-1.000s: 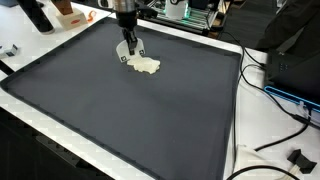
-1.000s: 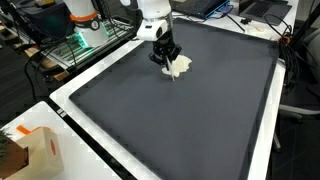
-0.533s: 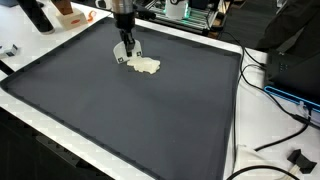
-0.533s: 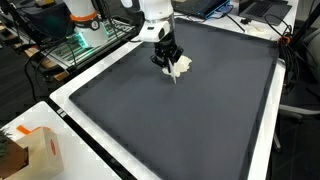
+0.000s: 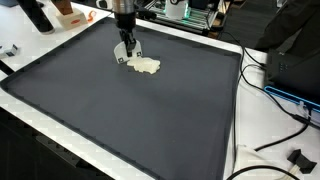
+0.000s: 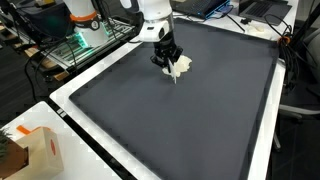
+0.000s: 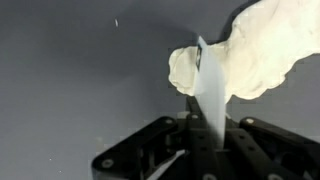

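A lump of cream dough [image 5: 146,66] lies on the far part of a large dark grey mat [image 5: 130,115], and shows in both exterior views [image 6: 181,65]. My gripper [image 5: 126,56] points straight down at the dough's edge [image 6: 167,61]. In the wrist view the gripper [image 7: 207,116] is shut on a thin white scraper, and the dough lies on the mat [image 7: 70,70] just beyond the fingers. The scraper hides the fingertips.
A white table border [image 6: 95,120] frames the mat. A cardboard box [image 6: 35,150] sits at one near corner. Cables [image 5: 272,95] and a black device [image 5: 297,158] lie off the mat's side. A dark bottle [image 5: 36,14] stands left of the arm, and electronics [image 6: 78,38] stand behind it.
Since a second ago the gripper has shifted slightly. Nothing visible has moved in the last half second.
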`<state>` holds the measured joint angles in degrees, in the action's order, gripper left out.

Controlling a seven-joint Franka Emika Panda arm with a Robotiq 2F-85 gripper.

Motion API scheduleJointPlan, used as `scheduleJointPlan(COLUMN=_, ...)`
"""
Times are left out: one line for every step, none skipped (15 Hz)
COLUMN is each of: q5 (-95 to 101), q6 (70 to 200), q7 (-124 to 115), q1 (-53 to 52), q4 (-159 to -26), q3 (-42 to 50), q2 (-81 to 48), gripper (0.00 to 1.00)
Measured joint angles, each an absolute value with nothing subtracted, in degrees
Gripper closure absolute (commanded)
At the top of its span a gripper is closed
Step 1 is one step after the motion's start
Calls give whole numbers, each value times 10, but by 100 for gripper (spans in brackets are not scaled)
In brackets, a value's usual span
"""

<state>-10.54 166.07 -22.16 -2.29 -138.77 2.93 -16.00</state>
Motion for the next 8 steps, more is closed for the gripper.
scheduleJointPlan(q5=-105, q6=1668, q7=-216, q1=-23, q4=-1392, q3=28, q2=-160, gripper=99)
scheduleJointPlan(q5=-107, q6=1676, q7=-209, q1=-21, q4=-1395, q3=26, q2=-159, gripper=99)
scheduleJointPlan(q5=-109, q6=1684, q7=-202, q1=-19, q4=-1399, q3=22, q2=-159, gripper=99)
scheduleJointPlan(q5=-113, q6=1690, q7=-193, q1=-15, q4=-1402, q3=17, q2=-159, gripper=99)
scheduleJointPlan(q5=-115, q6=1694, q7=-187, q1=-12, q4=-1404, q3=14, q2=-159, gripper=99)
scheduleJointPlan(q5=-116, q6=1696, q7=-183, q1=-10, q4=-1405, q3=11, q2=-159, gripper=99)
scheduleJointPlan(q5=-117, q6=1696, q7=-180, q1=-8, q4=-1405, q3=10, q2=-159, gripper=99)
scheduleJointPlan(q5=-117, q6=1696, q7=-179, q1=-7, q4=-1405, q3=9, q2=-159, gripper=99)
